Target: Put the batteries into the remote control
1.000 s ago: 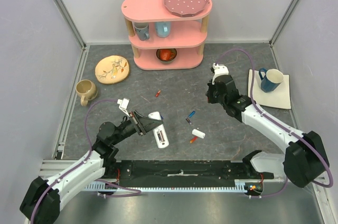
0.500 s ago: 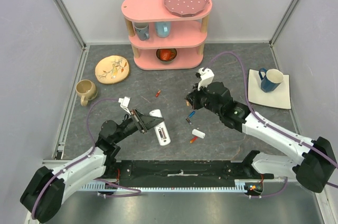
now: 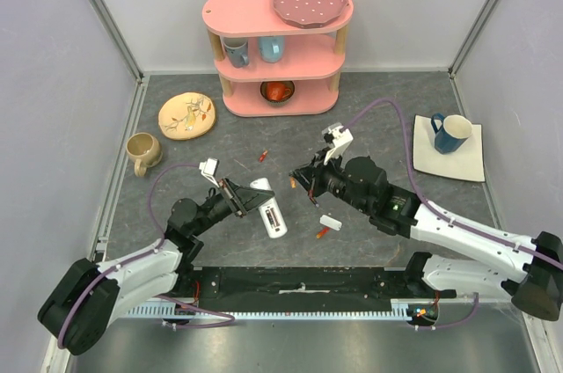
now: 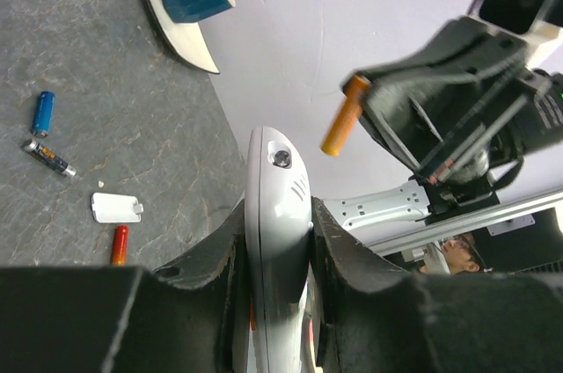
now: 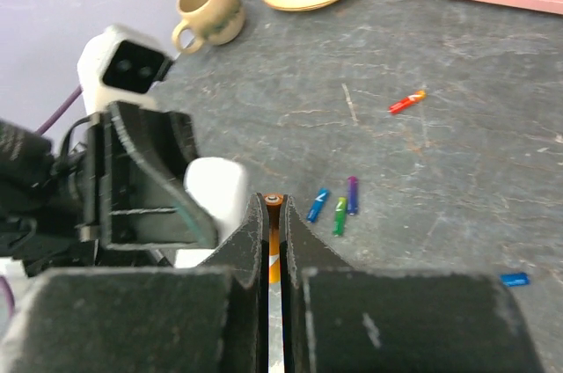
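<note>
From here the grey table [image 3: 220, 140] lies mostly open between the arms and the shelf [image 3: 278, 47], with only loose batteries [image 3: 262, 156] and a small white cover [image 3: 330, 221] scattered around the middle. My left gripper [image 3: 249, 198] is clenched on the remote [image 3: 273, 215], holding it up off the table with its far end free. My right gripper [image 3: 301, 182] pinches an orange battery [image 3: 294, 183] near that end, not touching it.

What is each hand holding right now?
Left hand: closed on the slim white plastic remote control.
Right hand: closed on an orange cylindrical battery.
</note>
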You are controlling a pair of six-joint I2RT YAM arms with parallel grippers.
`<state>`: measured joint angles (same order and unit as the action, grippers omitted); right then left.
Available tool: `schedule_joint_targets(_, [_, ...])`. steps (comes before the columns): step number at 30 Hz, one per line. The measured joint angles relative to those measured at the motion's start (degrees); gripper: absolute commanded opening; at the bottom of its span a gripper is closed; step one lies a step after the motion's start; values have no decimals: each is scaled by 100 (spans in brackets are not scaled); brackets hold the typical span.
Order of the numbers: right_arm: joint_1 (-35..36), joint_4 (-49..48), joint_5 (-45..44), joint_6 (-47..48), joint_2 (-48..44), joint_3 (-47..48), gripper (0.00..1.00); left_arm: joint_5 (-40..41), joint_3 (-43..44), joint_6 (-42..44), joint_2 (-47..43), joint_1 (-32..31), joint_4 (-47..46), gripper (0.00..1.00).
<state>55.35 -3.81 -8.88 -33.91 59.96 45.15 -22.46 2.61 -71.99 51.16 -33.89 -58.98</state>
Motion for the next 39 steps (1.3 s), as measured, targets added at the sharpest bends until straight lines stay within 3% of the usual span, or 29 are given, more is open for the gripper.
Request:
schedule_joint_targets(18, [1578, -208, -769, 452, 527, 0, 0, 11, 0, -450, 463, 0, -131, 2])
schedule_joint_targets(39, [1919, -540, -1248, 358, 535, -315, 0, 149, 0, -450, 461, 0, -251, 2])
